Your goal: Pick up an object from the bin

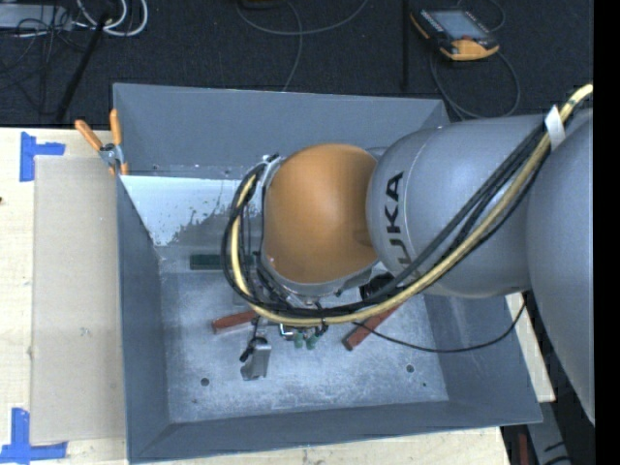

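Orange cover: mounted on the wrist of the arm, which enters from the right; the middle of the bin floor is hidden beneath it.
Cables: black and yellow, looped round the left side of the cover and routed back along the arm.
Gripper: seen below the lower left edge of the cover, low over the bin floor, left of centre and toward the near wall.
Gripper state: cannot be told; whether it is spread or closed is not resolved, and whether anything is held cannot be determined.
Reddish-brown strip: the object nearest the gripper. It is laid flat on the floor just up and left of the gripper, with its right end hidden under the wrist. Contact with the gripper cannot be confirmed.
Second reddish-brown strip: laid at a tilt on the floor to the right of the gripper, with its upper end covered by the cables.
Dark green block: laid flat at the foot of the far sloped wall, well apart from the gripper.
Bin: grey metal with sloped walls and a speckled floor.
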{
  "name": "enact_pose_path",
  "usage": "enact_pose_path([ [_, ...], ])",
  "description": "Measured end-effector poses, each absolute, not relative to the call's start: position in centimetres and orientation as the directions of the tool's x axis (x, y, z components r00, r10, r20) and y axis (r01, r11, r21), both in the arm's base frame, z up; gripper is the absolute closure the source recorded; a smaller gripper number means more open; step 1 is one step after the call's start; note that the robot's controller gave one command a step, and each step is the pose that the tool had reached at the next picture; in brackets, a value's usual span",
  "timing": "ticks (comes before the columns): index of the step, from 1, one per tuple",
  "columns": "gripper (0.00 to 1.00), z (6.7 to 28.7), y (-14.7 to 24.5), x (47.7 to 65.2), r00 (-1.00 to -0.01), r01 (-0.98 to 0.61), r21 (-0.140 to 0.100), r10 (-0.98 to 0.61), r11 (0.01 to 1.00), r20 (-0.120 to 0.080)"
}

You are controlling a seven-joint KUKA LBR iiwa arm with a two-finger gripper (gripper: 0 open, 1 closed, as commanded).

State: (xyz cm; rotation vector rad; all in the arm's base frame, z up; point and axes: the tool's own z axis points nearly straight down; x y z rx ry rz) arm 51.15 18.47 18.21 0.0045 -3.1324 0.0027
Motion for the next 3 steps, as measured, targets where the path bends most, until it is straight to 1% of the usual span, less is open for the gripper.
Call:
enact_pose_path([
  [1,0.0,6.5,17.6,58.0,-0.993,-0.12,-0.001,-0.12,0.993,0.004],
  [2,1.0,7.0,17.7,58.1,-0.993,-0.116,0.0,-0.116,0.993,0.001],
  [3,1.0,20.6,16.7,60.0,-0.993,-0.121,0.001,-0.121,0.993,-0.01],
])
